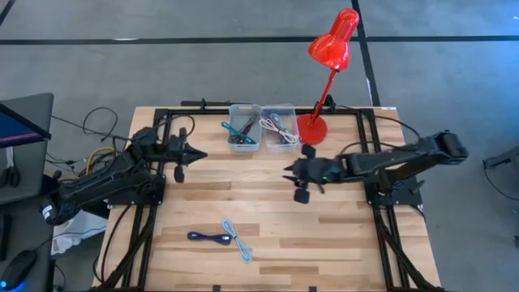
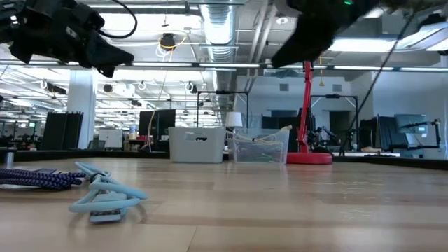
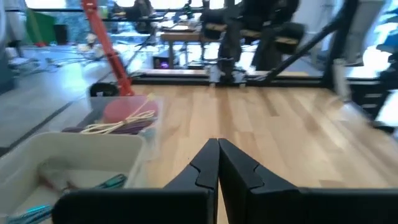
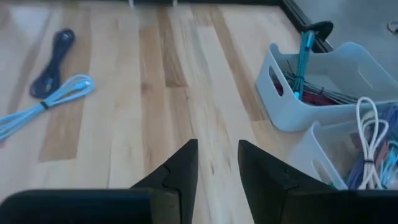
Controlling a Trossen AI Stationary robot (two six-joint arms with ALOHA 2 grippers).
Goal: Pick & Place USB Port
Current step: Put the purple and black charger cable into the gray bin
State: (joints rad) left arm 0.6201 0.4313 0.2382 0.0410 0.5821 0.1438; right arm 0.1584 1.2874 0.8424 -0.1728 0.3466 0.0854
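Hovering left end effector point(image 3: 217, 163) closed, empty

Seen from above, a wooden table point(image 1: 324, 227) fills the centre of the frame. Two open bins stand side by side at its upper edge, the left bin point(image 1: 244, 126) and the right bin point(image 1: 279, 124), each holding bundled cables. A desk lamp point(image 1: 327, 61) rises just right of the right bin, its base on the table. The left gripper point(image 1: 197, 154) sits left of centre, below and left of the bins; the right gripper point(image 1: 287, 173) sits right of centre, below the lamp base. Two coiled USB cables lie touching at lower centre, the dark cable point(image 1: 208, 237) left of the pale cable point(image 1: 238, 241). A monitor point(image 1: 20, 122) occupies the left edge.
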